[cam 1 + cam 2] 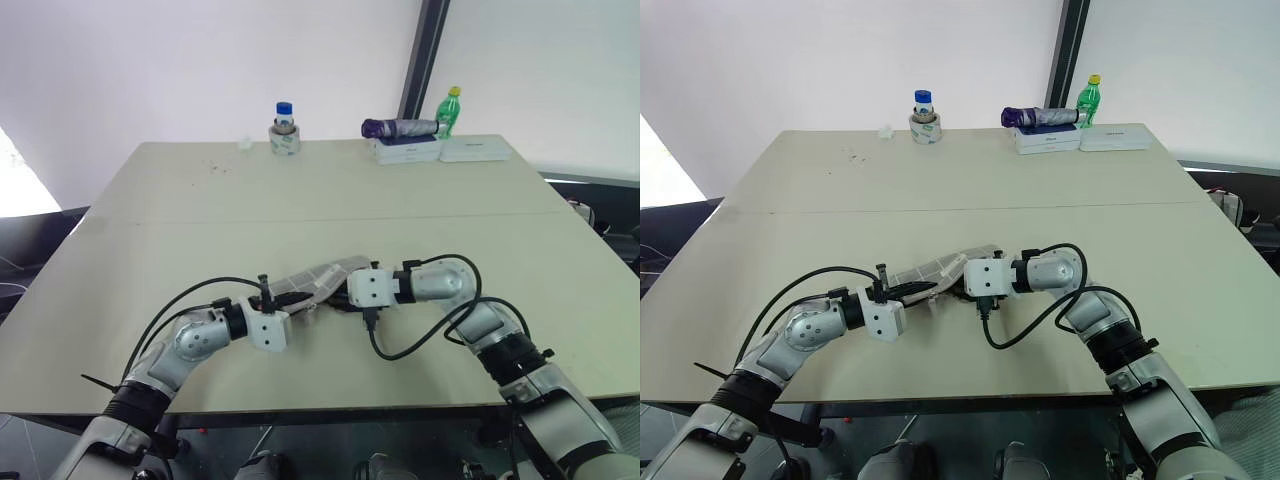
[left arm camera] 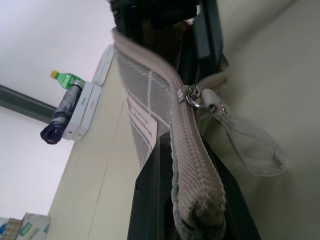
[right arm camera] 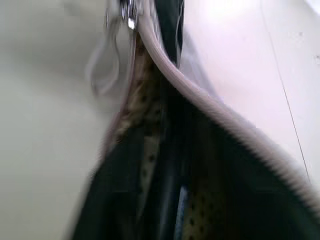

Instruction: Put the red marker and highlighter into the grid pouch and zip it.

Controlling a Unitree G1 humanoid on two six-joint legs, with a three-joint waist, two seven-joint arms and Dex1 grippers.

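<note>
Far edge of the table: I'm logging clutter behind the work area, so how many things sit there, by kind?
Plastic bottles: 2, a green bottle with a yellow cap and a small blue-capped bottle
White flat boxes: 2
Purple folded umbrella: 1
Roll of tape: 1
Total: 6

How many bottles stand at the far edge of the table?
2: a blue-capped bottle inside a tape roll near the middle, and a green bottle behind the white boxes toward the right.

Left end effector (image 2: 200, 200) clamped — right (image 1: 335, 296) near
</note>
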